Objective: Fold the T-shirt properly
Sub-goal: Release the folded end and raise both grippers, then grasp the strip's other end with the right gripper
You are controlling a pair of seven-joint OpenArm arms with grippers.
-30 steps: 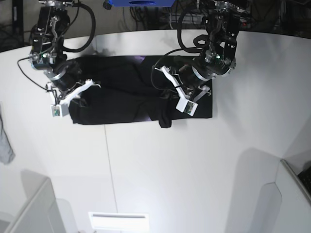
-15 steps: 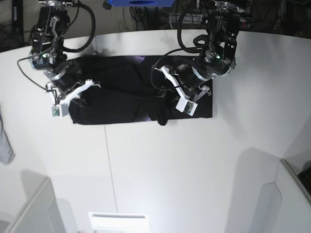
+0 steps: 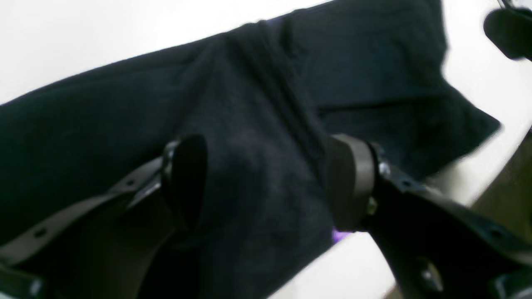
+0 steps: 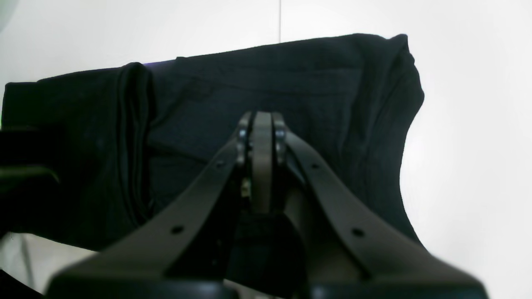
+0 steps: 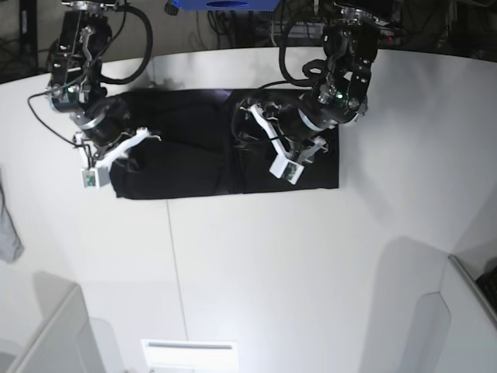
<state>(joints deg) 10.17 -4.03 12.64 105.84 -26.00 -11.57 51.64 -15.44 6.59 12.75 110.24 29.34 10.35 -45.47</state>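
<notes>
The black T-shirt [image 5: 186,155] lies on the white table [image 5: 256,264] as a long folded band, running left to right. My left gripper [image 5: 247,132] hovers over its right half. In the left wrist view the left gripper [image 3: 268,178] is open, and the T-shirt [image 3: 124,104] lies well below the fingers [image 3: 351,178]. A sliver of purple [image 3: 341,236] peeks out at the cloth's edge. My right gripper [image 5: 133,151] rests at the band's left end. In the right wrist view the right gripper [image 4: 262,124] is shut, tips together over the T-shirt [image 4: 291,74].
A grey cloth scrap [image 5: 8,225] hangs at the table's left edge. A blue object [image 5: 221,4] and cables sit behind the back edge. Pale partitions stand at the bottom left [image 5: 46,334] and bottom right [image 5: 466,311]. A thin seam [image 5: 175,264] crosses the tabletop.
My left gripper has opened. The flap that poked past the shirt's front edge now lies within the band. The right arm has not moved.
</notes>
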